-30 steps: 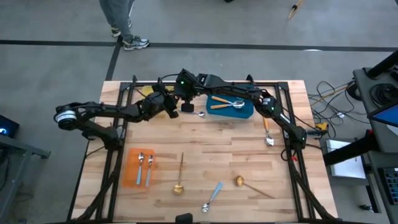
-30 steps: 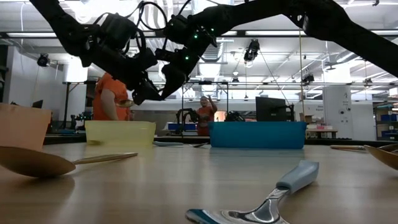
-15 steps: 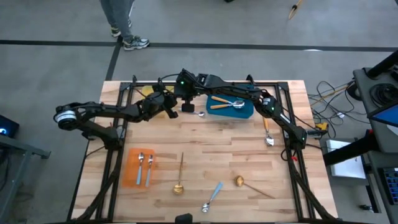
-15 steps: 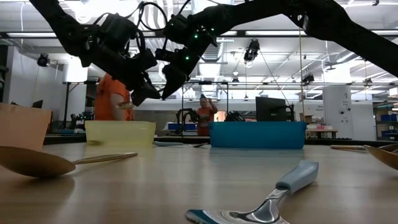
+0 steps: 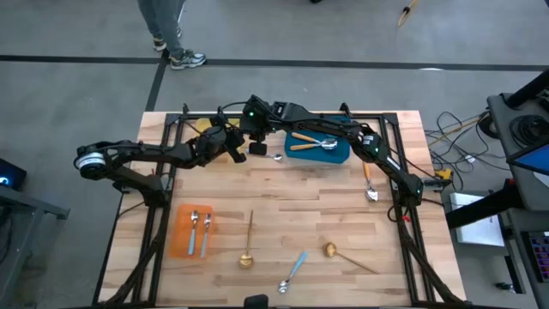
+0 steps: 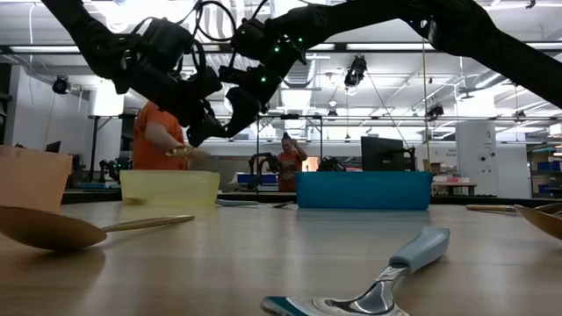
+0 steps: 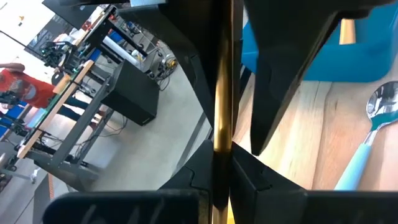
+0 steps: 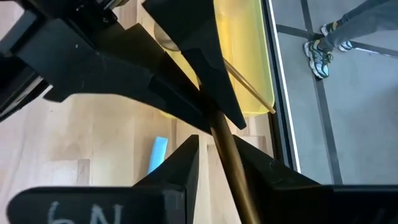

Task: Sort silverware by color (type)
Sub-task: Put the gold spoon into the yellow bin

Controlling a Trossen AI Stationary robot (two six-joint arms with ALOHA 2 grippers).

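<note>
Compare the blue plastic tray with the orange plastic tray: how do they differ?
The blue plastic tray sits at the table's far edge; the orange plastic tray lies near the front left. The blue one holds an orange-handled spoon; the orange one holds two silver spoons. Both hold handle colours that do not match the tray.

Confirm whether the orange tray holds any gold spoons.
No: the orange tray holds two silver spoons, and no gold one lies in it.

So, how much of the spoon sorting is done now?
Done: two spoons in the orange tray, some in the blue tray. In hand: the left end effector grips a gold spoon near the yellow tray. Left: five spoons loose on the table.
</note>
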